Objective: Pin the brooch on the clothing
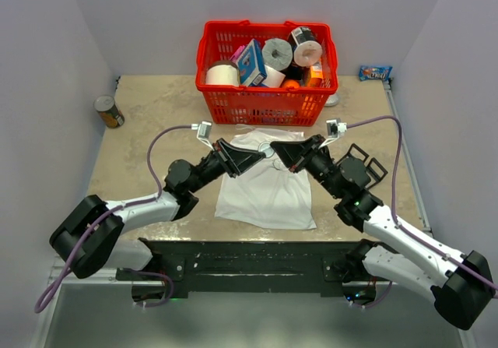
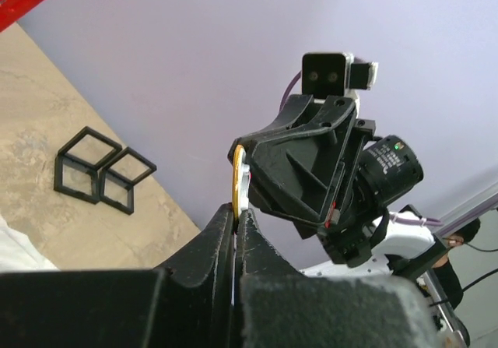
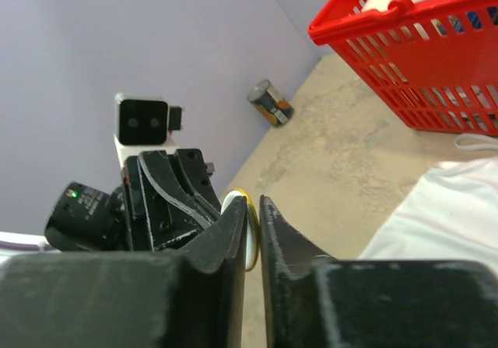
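The brooch, a small round disc with an orange-gold rim, hangs in the air between both grippers, above the top of the white T-shirt that lies flat on the table. My left gripper is shut on the brooch's lower edge; its jaws touch. My right gripper faces it tip to tip. In the right wrist view its jaws stand a narrow gap apart, with the brooch lying against the left finger only. A corner of the shirt shows below.
A red basket full of paper rolls and boxes stands just behind the shirt. A tin can sits at the far left, a blue packet at the far right. A black wire stand is beside the right arm.
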